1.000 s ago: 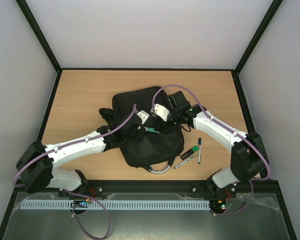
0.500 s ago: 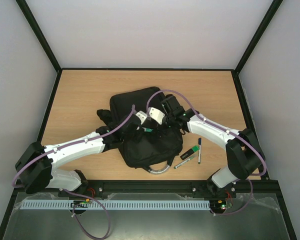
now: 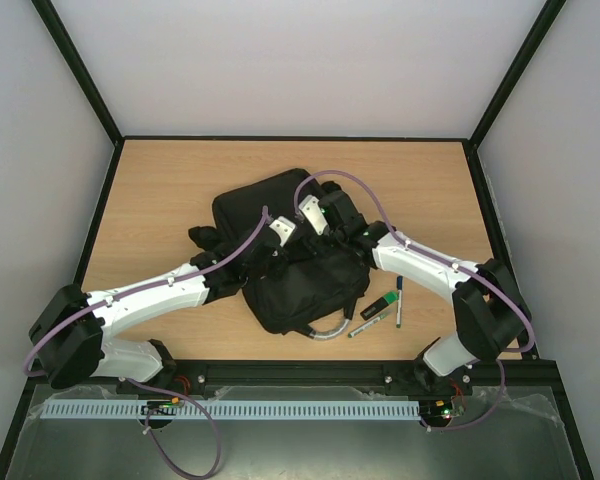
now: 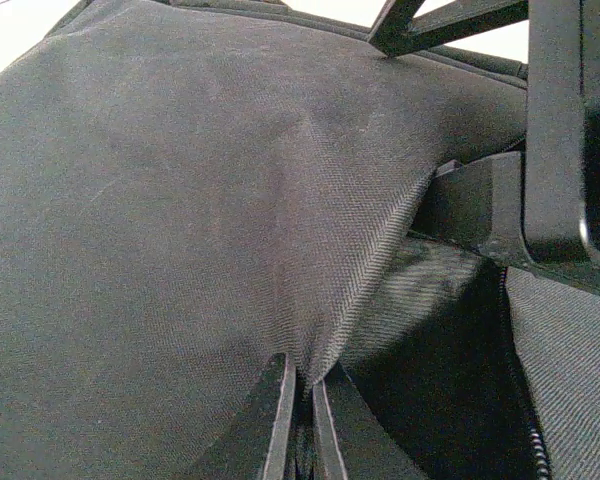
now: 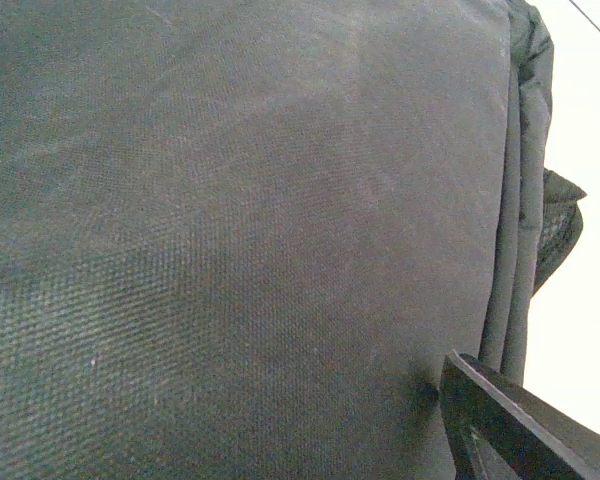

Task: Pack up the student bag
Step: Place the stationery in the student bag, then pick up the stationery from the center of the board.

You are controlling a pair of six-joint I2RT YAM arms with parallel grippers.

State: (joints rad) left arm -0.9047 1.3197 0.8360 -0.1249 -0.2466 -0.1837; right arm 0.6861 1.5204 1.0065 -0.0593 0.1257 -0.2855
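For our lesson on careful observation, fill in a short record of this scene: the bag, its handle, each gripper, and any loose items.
bag: black, lying mid-table
handle: grey loop at the bag's near edge
left gripper: shut, pinching a fold of the bag's fabric
right gripper: low over the bag; open
pens: lying on the table just right of the bag, outside it
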